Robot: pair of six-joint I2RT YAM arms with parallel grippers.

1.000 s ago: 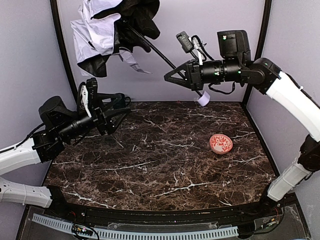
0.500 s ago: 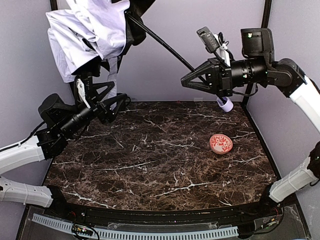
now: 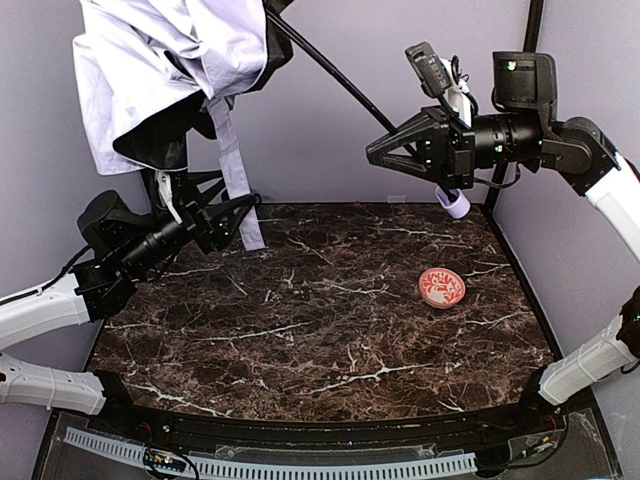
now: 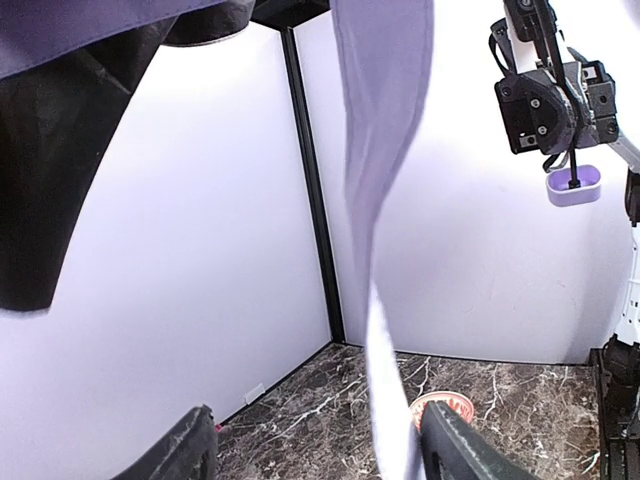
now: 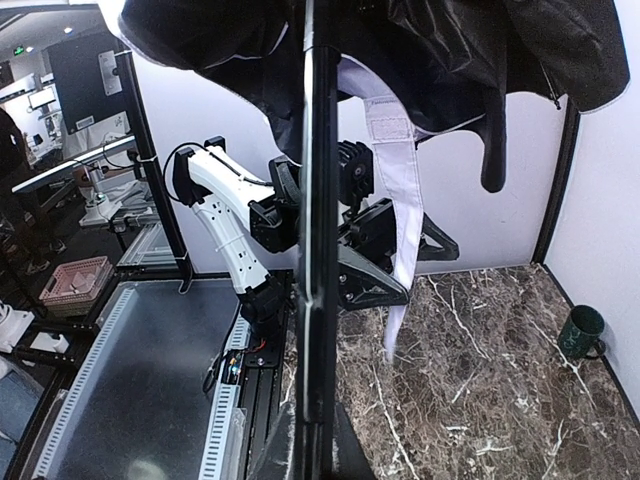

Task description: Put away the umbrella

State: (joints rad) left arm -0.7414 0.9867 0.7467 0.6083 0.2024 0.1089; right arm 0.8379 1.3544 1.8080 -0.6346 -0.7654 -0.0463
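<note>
Right pincer (image 3: pixel 385 152): clamped on the umbrella (image 3: pixel 170 70) by its shaft (image 3: pixel 330 72), just above the handle (image 3: pixel 455 205); whole umbrella is in the air, nothing of it on the desk (image 3: pixel 300 340).

Long axis: shaft runs on a diagonal from the handle low at the right to the canopy (image 3: pixel 150 100) high at the far left; canopy slack, half collapsed, black lining showing under the pale fabric.

Left pincer (image 3: pixel 215 195): fingers wide apart, holding nothing; it points upward and sits directly below the canopy's hanging edge.

Strap (image 3: pixel 235 170): hangs from the canopy down past the left pincer; in the left wrist view it drops between the two fingers, nearer the right-hand one (image 4: pixel 450 450); contact cannot be told.

Judgement: left arm is by far the nearer to the fabric and the strap; right arm is tied up at the handle end. Next move likely turns on the left pincer gathering what hangs above it; loose cloth may slip or snag.

Bowl (image 3: pixel 441 287) on the desk, well apart, below the handle.
</note>
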